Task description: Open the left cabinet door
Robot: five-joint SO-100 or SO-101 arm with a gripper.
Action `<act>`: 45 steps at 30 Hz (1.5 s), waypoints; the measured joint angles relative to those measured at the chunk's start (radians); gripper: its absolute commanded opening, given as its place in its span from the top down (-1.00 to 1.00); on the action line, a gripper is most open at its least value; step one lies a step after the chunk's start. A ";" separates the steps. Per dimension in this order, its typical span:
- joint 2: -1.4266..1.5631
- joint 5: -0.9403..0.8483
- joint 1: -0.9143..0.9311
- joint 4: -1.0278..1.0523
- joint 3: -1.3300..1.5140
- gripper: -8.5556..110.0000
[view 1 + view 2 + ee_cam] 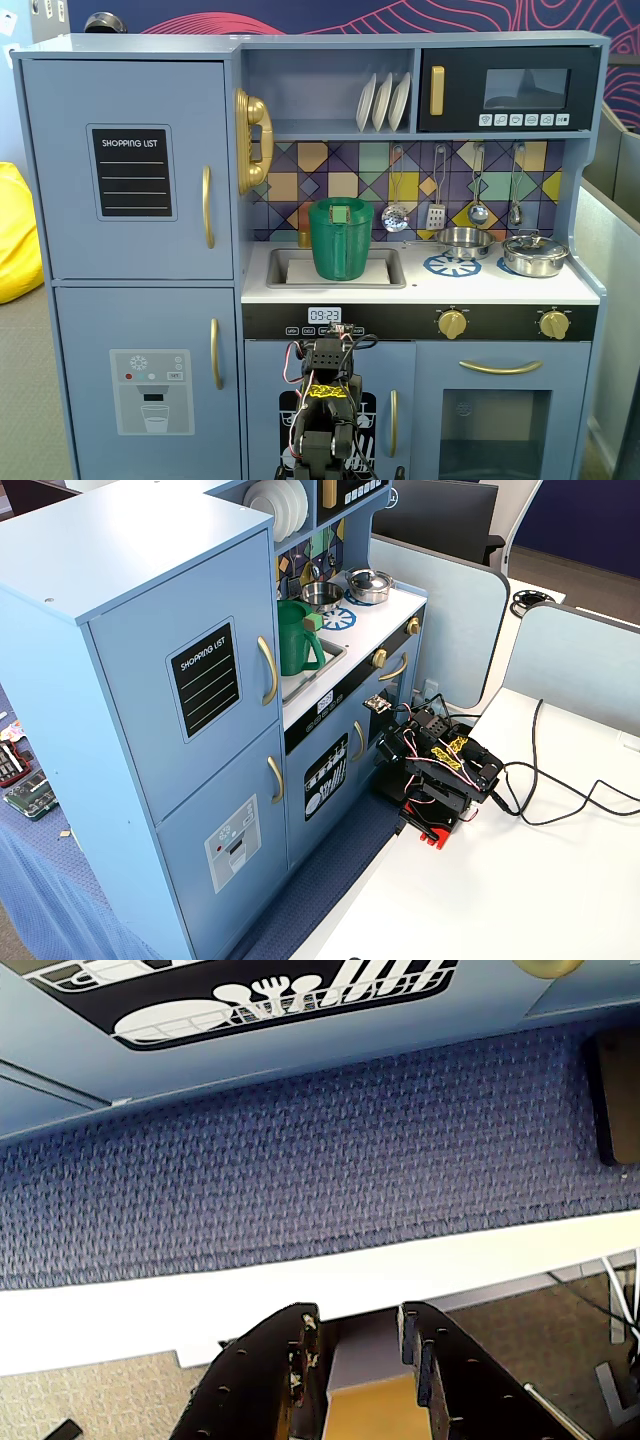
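1. End effector sits low at the wrist view's bottom edge, fingers apart, holding nothing.
2. Arm folded on the white counter, in front of the toy kitchen's lower doors.
3. Left cabinet door is shut, upper left of the kitchen in both fixed views, gold handle on its right edge.
4. Green pitcher stands in the sink.
5. Blue mat lies under the kitchen.
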 measured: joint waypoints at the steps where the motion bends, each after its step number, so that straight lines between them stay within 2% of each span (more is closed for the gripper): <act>1: 0.000 0.000 0.000 0.000 0.000 0.86; 7: 0.000 -0.067 0.075 0.003 0.002 0.86; 18: 0.000 -0.094 0.067 0.009 0.002 0.86; 22: -0.014 -0.107 0.008 -0.034 0.026 0.86; 34: -0.009 -0.198 -0.227 -0.433 -0.060 0.86; 45: -0.276 -0.160 -0.462 -0.692 -0.532 0.86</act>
